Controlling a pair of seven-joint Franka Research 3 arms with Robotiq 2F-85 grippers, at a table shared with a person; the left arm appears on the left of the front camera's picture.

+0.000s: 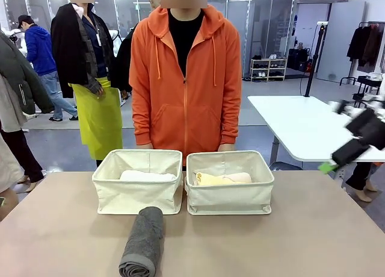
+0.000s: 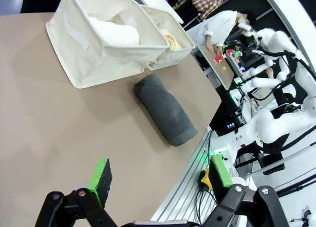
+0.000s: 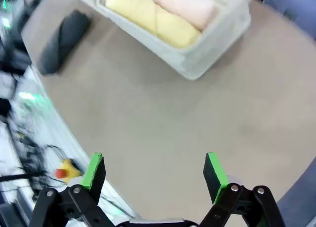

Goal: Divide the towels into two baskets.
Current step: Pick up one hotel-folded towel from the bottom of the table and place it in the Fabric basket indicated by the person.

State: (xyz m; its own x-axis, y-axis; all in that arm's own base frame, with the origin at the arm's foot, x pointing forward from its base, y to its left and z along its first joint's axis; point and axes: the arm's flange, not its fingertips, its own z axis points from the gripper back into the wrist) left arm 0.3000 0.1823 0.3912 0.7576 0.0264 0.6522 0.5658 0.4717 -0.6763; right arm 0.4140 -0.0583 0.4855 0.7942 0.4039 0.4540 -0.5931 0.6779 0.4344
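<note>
Two cream canvas baskets stand side by side at the table's far middle. The left basket [image 1: 137, 189] holds a white towel [image 1: 146, 176]; the right basket [image 1: 229, 191] holds a pale yellow towel [image 1: 212, 179] with a peach-pink towel [image 3: 185, 5] beside it. A dark grey towel [image 1: 143, 241] lies rolled on the table in front of the baskets, near the front edge. My right gripper [image 1: 346, 155] hovers high off the table's right side, open and holding nothing. My left gripper [image 2: 160, 180] is open above the table, the grey towel [image 2: 164, 109] ahead of it.
A person in an orange hoodie [image 1: 185, 78] stands right behind the baskets, hands down at the far edge. A white table [image 1: 307, 123] stands at the back right. Bare tabletop [image 1: 313, 235] lies to both sides of the grey towel.
</note>
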